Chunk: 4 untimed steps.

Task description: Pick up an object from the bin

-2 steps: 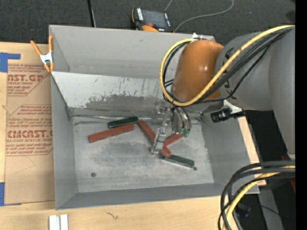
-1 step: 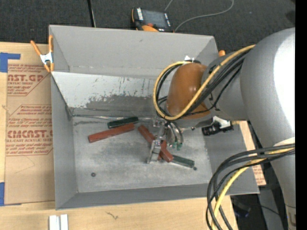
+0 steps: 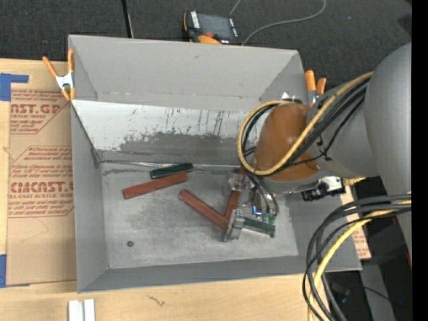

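Hanging in the bin's lower right corner, my pincer sits over two crossing red sticks; clutter hides whether it is wide or narrow. Another stick and a green tool lie left.

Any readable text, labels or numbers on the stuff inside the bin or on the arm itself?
None readable.
Red-brown sticks and dark green stick in the bin: no print visible.
Orange wrist cover: no marking visible.
Gripper: any markings are too small to read.
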Motion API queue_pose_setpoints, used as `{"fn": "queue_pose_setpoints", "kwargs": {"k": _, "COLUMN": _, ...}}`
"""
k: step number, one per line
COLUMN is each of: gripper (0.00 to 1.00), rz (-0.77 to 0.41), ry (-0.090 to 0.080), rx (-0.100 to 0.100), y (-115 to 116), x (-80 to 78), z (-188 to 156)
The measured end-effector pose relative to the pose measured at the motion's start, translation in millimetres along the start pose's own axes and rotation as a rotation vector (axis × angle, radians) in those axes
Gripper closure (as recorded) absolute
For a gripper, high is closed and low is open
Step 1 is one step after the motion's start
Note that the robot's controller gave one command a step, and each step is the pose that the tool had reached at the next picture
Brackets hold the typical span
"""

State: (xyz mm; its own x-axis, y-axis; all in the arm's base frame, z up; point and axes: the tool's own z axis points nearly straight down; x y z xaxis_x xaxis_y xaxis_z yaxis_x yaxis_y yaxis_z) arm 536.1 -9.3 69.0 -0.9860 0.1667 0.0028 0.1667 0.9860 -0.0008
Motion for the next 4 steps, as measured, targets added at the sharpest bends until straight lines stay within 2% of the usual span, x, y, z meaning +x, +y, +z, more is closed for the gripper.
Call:
{"fn": "queue_pose_setpoints", "kwargs": {"k": 1, "gripper": 1.0, "rz": -0.002, "ry": -0.002, "rx": -0.001, "y": 3, "x": -0.9, "z": 0}}
{"fn": "queue_pose_setpoints", "kwargs": {"k": 2, "gripper": 1.0, "rz": -0.008, "ry": -0.012, "rx": -0.003, "y": 4, "x": -10.2, "z": -86}}
{"fn": "queue_pose_setpoints", "kwargs": {"k": 3, "gripper": 0.0, "rz": -0.009, "ry": -0.004, "rx": -0.002, "y": 4, "x": -8.2, "z": -81}}
{"fn": "queue_pose_setpoints", "kwargs": {"k": 4, "gripper": 0.0, "rz": -0.038, "ry": -0.002, "rx": 0.002, "y": -61, "x": -56.8, "z": 3}}
